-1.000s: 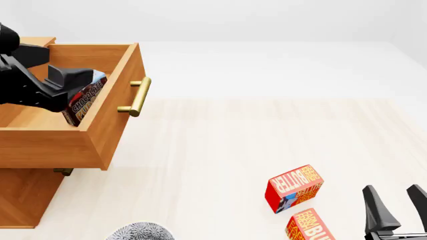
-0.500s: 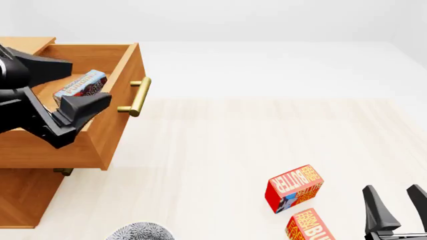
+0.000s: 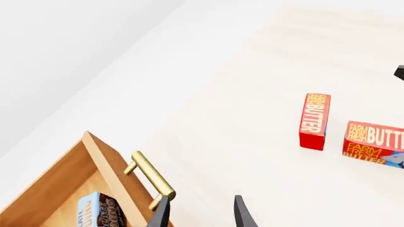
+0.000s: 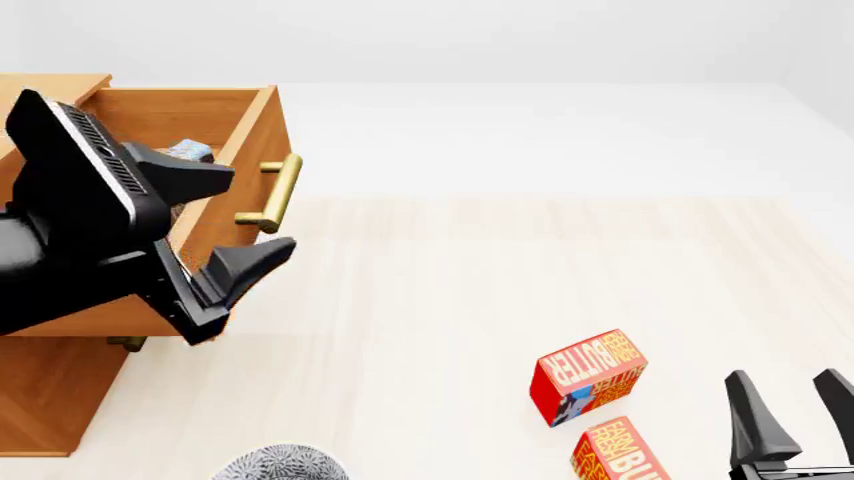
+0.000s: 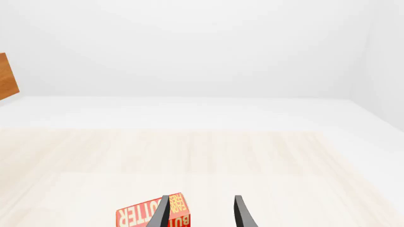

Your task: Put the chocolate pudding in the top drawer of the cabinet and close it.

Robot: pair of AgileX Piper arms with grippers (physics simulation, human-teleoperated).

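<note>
Here, the left gripper (image 4: 227, 222), fingers spread wide and empty, hung beside the open top drawer (image 4: 234, 215) holding the chocolate pudding (image 3: 96, 213); the right gripper (image 4: 797, 400) was likewise spread.

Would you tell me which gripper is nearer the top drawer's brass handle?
Left. The left gripper, open, hangs right beside the brass handle; the right gripper sits far across the table by the butter boxes.

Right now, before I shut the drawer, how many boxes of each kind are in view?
Chocolate pudding, lying in the open top drawer: 1
Butter boxes on the table, and: 2
Total: 3 boxes
</note>
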